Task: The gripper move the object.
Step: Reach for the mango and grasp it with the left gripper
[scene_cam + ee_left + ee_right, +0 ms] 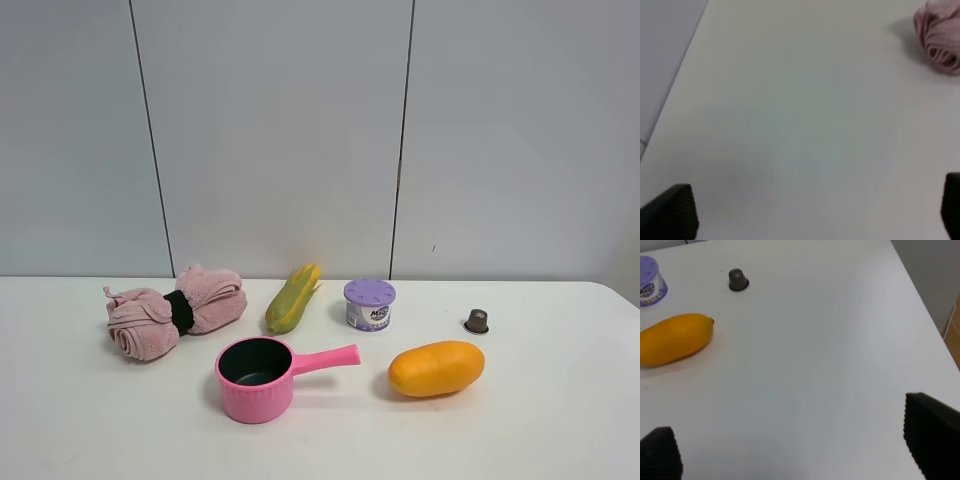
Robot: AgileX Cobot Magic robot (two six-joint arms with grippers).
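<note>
The orange-yellow mango-like fruit (436, 368) lies on the white table, right of the pink pot's handle. It also shows in the right wrist view (674, 338). Neither arm shows in the high view. My right gripper (792, 450) is open and empty, its black fingertips (932, 432) wide apart over bare table, well apart from the fruit. My left gripper (815, 210) is open and empty over bare table, far from the fruit, with a fingertip (672, 210) at each side of its view.
A pink pot (258, 378) stands mid-table with its handle pointing right. Behind it are a rolled pink towel (175, 310), a corn cob (291, 299), a purple-lidded tub (369, 304) and a small dark capsule (477, 320). The table's right edge (920, 295) is near.
</note>
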